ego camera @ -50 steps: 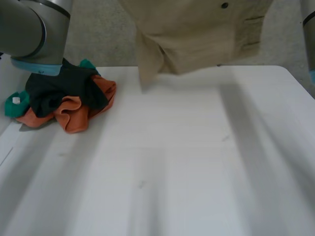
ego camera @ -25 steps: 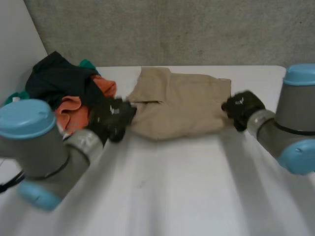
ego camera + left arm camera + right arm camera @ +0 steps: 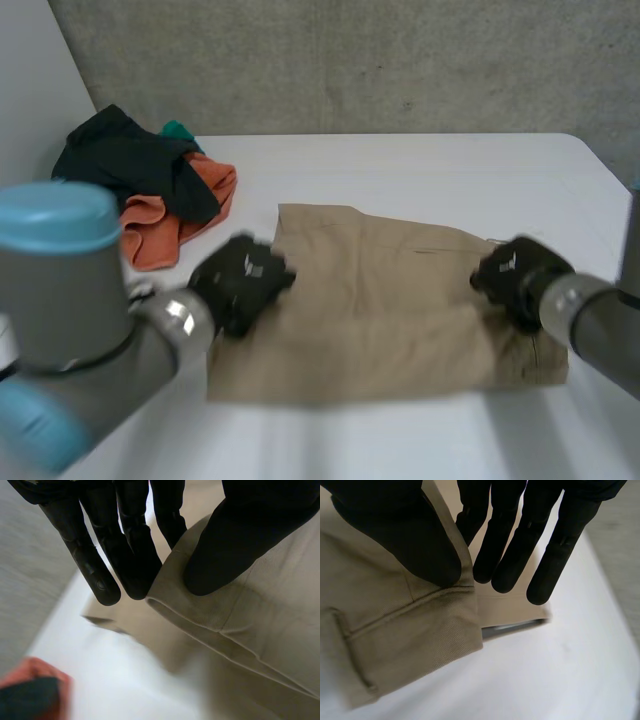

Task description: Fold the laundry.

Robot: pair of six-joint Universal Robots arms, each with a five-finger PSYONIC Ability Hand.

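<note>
A khaki garment [image 3: 380, 310] is held spread over the middle of the white table [image 3: 420, 165], with a seam and a pocket line showing. My left hand [image 3: 240, 283] holds its left edge. In the left wrist view the thumb [image 3: 235, 540] presses on top of the hem [image 3: 200, 622] and the fingers [image 3: 125, 550] lie beneath it, a pinch. My right hand [image 3: 520, 275] holds the right edge the same way: its thumb [image 3: 405, 535] lies on the cloth [image 3: 405, 635] and its fingers [image 3: 510, 545] go under the fold.
A heap of other laundry [image 3: 150, 185], dark, orange and teal pieces, sits at the back left of the table. A grey wall runs behind the table's far edge. Bare table lies behind the garment and to its right.
The khaki garment hung high above the table's far side a second ago. Both hands brought it down and toward the front, and its near part is still moving, held up off the table.
</note>
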